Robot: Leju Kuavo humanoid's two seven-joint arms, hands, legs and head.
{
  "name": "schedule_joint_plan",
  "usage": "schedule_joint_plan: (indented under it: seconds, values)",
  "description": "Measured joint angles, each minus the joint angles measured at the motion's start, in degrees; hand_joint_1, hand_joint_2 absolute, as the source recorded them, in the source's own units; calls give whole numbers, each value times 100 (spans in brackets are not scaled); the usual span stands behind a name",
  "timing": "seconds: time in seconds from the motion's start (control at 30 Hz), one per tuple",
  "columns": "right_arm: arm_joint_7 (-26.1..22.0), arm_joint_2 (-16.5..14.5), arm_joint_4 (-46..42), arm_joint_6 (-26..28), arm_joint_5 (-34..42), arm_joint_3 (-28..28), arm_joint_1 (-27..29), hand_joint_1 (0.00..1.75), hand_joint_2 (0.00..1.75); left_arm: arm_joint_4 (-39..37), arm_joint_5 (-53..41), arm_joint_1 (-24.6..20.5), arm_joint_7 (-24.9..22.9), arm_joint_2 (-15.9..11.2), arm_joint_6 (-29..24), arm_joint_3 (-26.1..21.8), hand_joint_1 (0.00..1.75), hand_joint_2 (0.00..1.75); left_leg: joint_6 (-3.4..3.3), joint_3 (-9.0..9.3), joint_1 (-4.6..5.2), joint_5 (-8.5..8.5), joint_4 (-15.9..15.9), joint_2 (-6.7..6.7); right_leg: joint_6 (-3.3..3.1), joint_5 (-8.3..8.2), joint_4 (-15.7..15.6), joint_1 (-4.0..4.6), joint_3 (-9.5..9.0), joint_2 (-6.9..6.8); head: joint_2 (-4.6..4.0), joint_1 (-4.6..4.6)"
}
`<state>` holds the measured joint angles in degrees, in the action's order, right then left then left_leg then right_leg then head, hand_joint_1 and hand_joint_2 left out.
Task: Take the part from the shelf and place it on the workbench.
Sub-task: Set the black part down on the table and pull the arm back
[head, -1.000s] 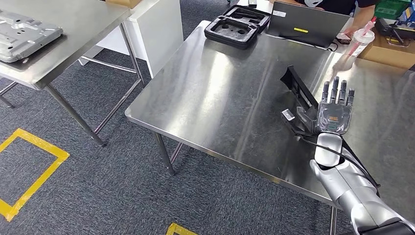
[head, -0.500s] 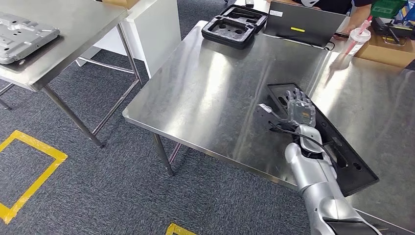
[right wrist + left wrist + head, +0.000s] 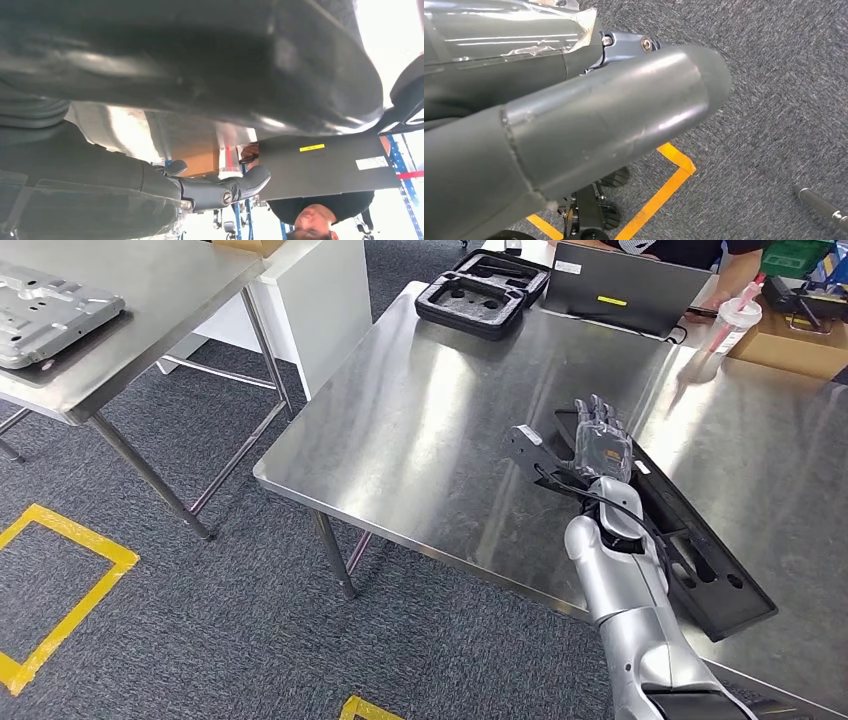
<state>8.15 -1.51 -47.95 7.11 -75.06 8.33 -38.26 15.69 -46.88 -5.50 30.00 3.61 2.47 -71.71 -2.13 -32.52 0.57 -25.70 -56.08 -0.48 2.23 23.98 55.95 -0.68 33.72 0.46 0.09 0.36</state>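
Resting position: the black part (image 3: 668,530) lies flat on the steel workbench (image 3: 440,430), running diagonally from mid-table toward the near right edge.
Part edge: its near end sits close to the front rim of the workbench; its far end lies under the right hand (image 3: 597,447).
Right hand: fingers extended and spread over the far end of the part, thumb out to the side; whether the palm touches the part cannot be told, and nothing is seen clasped.
Left hand: the left wrist view shows a thick grey thumb (image 3: 614,120) above grey carpet (image 3: 784,100) with a yellow tape line (image 3: 664,192); how far the fingers are parted cannot be told.
Open room: bare steel spreads left of the part up to the table's left edge.
Far edge: a black foam case (image 3: 484,293), a laptop (image 3: 622,287) and a cup with a straw (image 3: 739,324) stand along it.
Side table: a second steel table (image 3: 150,300) carrying a metal plate (image 3: 50,315) stands well apart across a carpet aisle.
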Motion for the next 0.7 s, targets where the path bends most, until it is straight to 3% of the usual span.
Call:
schedule_joint_plan:
  seconds: [0.17, 0.3, 0.5, 0.7]
  values:
    - [-99, -4, -170, 97, 97, -4, 59, 0, 0, 1, 1, -2, -1, 7, 5, 14, 0, 0, 0, 1, 0, 0, 0, -2, 0, 0, -1, -2, 1, 0, 0, 1]
    - [-880, -106, -937, 574, 1051, -68, 445, 0, 0, 2, 63, -6, 47, 26, 13, 14, 0, 0, 2, 5, -1, -3, 0, -8, 0, 1, -1, -2, 9, -1, 0, -1]
    - [-2259, -328, -3591, 1218, 3541, -54, 1979, 0, 0, 2, 233, 12, 121, 82, -111, -8, 0, 0, 16, 9, -4, -29, 2, -32, -21, 22, -2, -1, 13, -16, 0, 0]
    - [-3003, -357, -5528, 1174, 4740, 232, 3621, 0, 0, 2, 496, 34, -158, 119, -199, -163, 0, 0, 14, 21, 0, -71, -2, -23, -20, 36, -6, -24, -3, -4, 0, 0]
